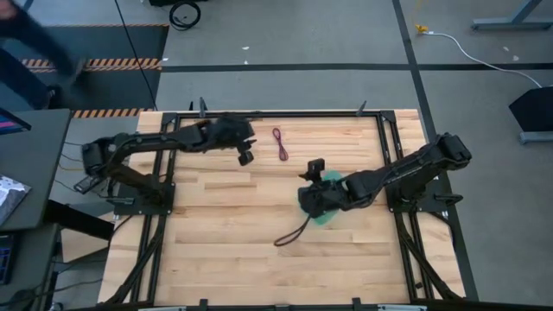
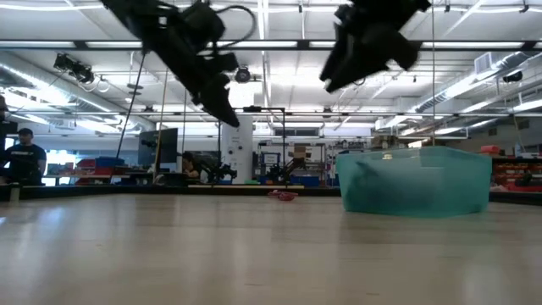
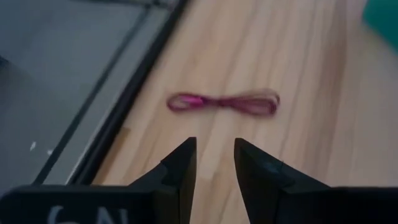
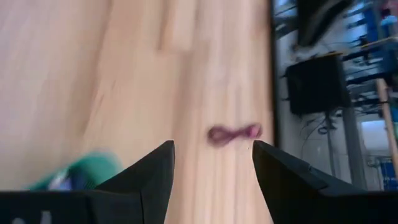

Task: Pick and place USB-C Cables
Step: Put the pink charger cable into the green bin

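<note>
Left gripper (image 3: 214,163) near magenta cable (image 3: 224,102) on tabletop (image 1: 225,216), fingers slightly parted, empty: centre over cable waist, descend. Right gripper (image 4: 211,165) half open, empty, above tray (image 2: 415,180)

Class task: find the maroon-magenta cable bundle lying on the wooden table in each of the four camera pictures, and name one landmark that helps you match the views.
High view: maroon-magenta cable, upper middle, right of the left gripper.
Low view: small reddish shape far back, left of the teal tray.
Left wrist view: centre, ahead of the open fingers.
Right wrist view: blurred, centre, near the table edge.
Shared landmark: the table's dark frame edge beside it.
</note>
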`<state>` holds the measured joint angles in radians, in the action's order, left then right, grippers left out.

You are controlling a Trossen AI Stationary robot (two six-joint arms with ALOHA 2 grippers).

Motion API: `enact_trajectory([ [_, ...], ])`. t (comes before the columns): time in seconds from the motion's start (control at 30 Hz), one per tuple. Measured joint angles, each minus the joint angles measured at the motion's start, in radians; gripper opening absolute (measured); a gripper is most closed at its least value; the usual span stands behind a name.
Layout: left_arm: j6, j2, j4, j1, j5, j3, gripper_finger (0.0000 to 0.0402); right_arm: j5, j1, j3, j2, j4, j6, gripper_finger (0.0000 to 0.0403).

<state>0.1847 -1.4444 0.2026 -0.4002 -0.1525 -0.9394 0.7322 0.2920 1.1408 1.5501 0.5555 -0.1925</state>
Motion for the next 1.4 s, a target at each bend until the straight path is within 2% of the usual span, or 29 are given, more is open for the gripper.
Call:
enact_trajectory([
  [0.17, 0.131, -0.181, 0.197, -0.010, 0.003, -0.184, 0.0114, 0.109, -0.027, 0.061, 0.000, -0.063, -0.045, 0.0222],
  [0.37, 0.323, -0.340, 0.209, -0.036, 0.050, -0.293, 0.0114, 0.223, -0.022, 0.100, -0.022, -0.083, -0.101, 0.0221],
  [0.57, 0.553, -0.458, 0.155, -0.038, 0.048, -0.348, 0.0114, 0.217, 0.008, 0.100, -0.102, -0.060, -0.055, 0.0220],
  [0.8, 0.715, -0.537, 0.211, -0.060, -0.001, -0.444, 0.0099, 0.212, 0.047, 0.101, -0.203, -0.065, -0.030, 0.0219],
  [0.97, 0.766, -0.556, 0.286, -0.068, 0.035, -0.551, 0.0086, 0.204, 0.041, 0.101, -0.255, -0.117, -0.069, 0.0219],
  [1.13, 0.789, -0.555, 0.342, -0.075, 0.053, -0.615, 0.0088, 0.154, 0.023, 0.101, -0.295, -0.145, -0.098, 0.0220],
  [1.33, 0.767, -0.555, 0.358, -0.074, 0.076, -0.623, 0.0090, 0.117, 0.020, 0.101, -0.310, -0.143, -0.073, 0.0220],
  [1.4, 0.742, -0.565, 0.360, -0.074, 0.088, -0.624, 0.0088, 0.074, 0.019, 0.101, -0.309, -0.136, -0.035, 0.0218],
])
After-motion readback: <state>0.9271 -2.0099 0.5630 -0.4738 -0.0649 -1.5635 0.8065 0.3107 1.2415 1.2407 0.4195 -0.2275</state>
